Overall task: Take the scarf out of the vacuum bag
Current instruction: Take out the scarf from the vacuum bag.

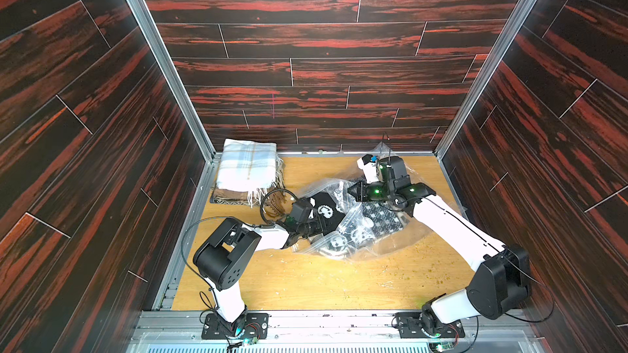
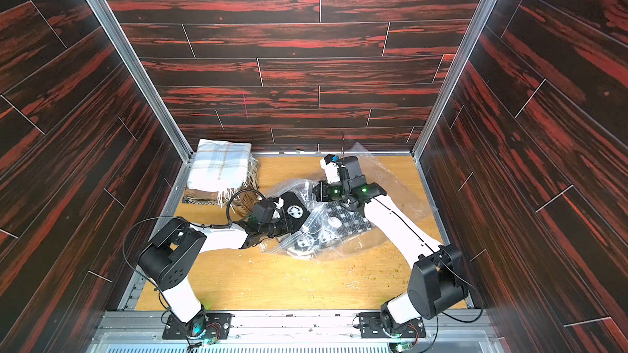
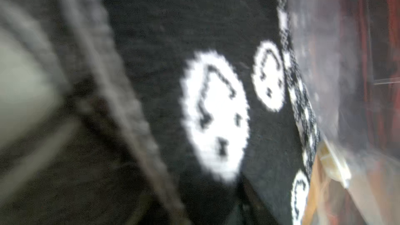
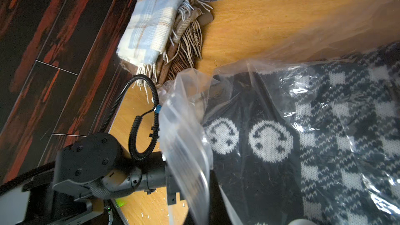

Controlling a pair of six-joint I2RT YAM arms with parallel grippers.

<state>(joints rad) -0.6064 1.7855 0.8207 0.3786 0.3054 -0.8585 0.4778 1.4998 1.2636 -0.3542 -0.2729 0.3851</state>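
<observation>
At the far left corner of the tabletop point(image 1: 306, 283) sits a folded plaid pile point(image 1: 246, 168). The left hand point(image 1: 317, 225) reaches into the mouth of the vacuum bag point(image 1: 384, 242) against the black-and-white scarf point(image 1: 326, 210); I cannot tell its grip. The scarf lies in the bag, mid-tabletop. The right hand point(image 1: 355, 193) is pinched closed on the bag's raised edge.

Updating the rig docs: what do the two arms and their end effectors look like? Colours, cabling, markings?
Both arms have white link shells, black joint housings and green lights at the joints. The left arm has a ribbed black conduit loop at the wrist. The right arm has a thin black cable along its forearm. The right end effector is black.
</observation>
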